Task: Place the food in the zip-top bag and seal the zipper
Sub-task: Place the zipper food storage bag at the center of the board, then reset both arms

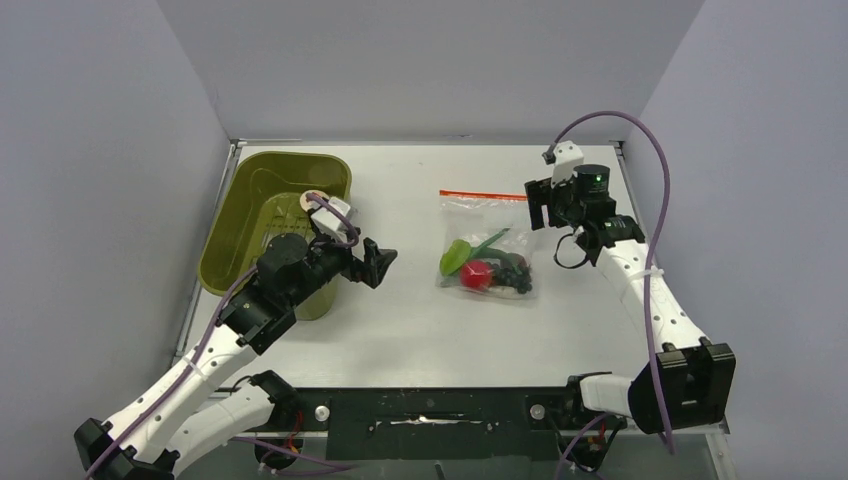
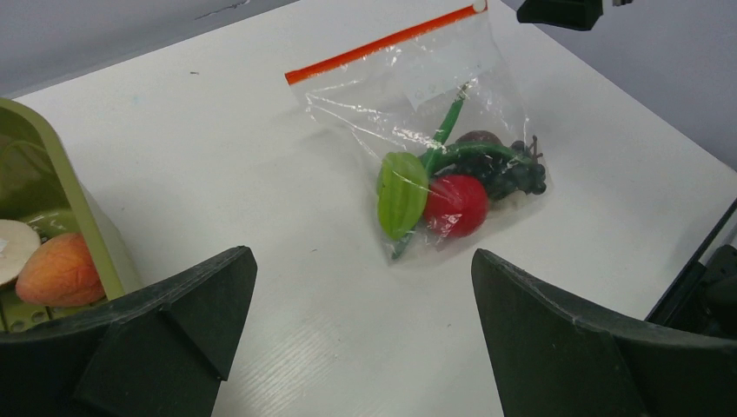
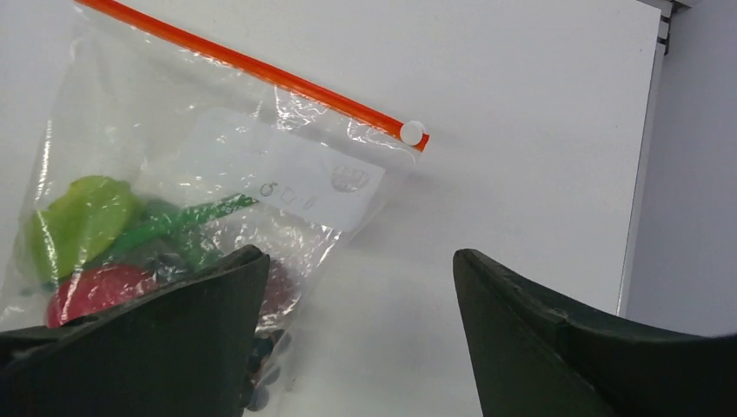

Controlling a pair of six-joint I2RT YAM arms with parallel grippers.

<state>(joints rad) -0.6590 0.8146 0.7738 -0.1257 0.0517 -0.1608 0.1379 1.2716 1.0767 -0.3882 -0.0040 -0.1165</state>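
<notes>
The clear zip-top bag (image 1: 487, 225) lies flat at mid-table, its orange-red zipper (image 1: 483, 195) along the far edge. Inside are a lime piece (image 1: 455, 257), a red round fruit (image 1: 477, 275), a dark grape bunch (image 1: 513, 272) and a green stem piece. The left wrist view shows the bag (image 2: 417, 104), zipper (image 2: 382, 43), red fruit (image 2: 458, 205) and brown piece (image 2: 476, 137). A white slider (image 3: 412, 132) sits at the zipper's end. My left gripper (image 1: 380, 262) is open and empty, left of the bag. My right gripper (image 1: 538, 205) is open and empty at the bag's right edge.
An olive-green tub (image 1: 290, 155) stands at the far left, next to my left arm. In the left wrist view the tub (image 2: 82, 221) holds an orange-yellow piece (image 2: 59, 269) and a pale round piece (image 2: 13, 248). Grey walls enclose the table.
</notes>
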